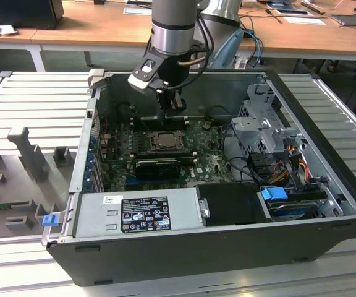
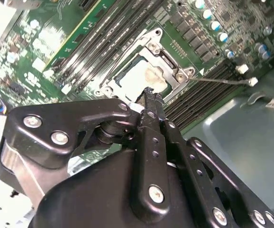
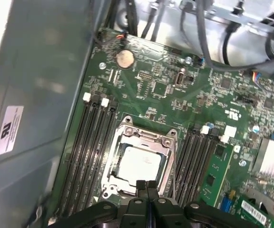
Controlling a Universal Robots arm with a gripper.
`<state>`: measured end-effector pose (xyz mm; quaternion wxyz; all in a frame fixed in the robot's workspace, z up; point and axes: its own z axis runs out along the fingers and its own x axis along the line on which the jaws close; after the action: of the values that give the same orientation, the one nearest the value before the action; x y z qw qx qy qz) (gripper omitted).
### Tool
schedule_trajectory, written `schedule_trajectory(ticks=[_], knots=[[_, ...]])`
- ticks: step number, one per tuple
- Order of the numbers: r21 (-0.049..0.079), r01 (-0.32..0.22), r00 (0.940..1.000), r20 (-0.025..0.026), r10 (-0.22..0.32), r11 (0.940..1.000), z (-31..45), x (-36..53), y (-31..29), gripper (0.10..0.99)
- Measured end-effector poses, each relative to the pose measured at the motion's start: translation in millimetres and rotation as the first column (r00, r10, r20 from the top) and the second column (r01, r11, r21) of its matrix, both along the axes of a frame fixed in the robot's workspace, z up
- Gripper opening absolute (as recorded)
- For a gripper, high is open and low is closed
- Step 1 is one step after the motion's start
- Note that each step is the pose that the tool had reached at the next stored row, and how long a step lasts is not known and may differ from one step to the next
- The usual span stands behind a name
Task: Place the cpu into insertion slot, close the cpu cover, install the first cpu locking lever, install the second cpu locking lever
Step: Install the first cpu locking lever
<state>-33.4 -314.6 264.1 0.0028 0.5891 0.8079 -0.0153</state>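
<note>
Even bright light, white glare on the cpu [image 2: 144, 78], soft shadows

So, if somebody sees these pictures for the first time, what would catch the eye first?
The eye falls first on the black gripper, which hangs inside the open computer case near the middle of the exterior view. Close under its shut fingertips lies the silver cpu, framed by the metal cpu cover. The green circuit board surrounds both.
</note>
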Motion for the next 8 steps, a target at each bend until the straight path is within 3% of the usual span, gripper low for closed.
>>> schedule_trajectory(ticks=[4,8], knots=[[0.000,-0.079,0.9969,0.0000,0.079,0.9969,0.0,0.0,0.0,0.106],[0.000,-0.199,0.9801,0.0000,0.199,0.9801,0.0,0.0,0.0,0.106]])
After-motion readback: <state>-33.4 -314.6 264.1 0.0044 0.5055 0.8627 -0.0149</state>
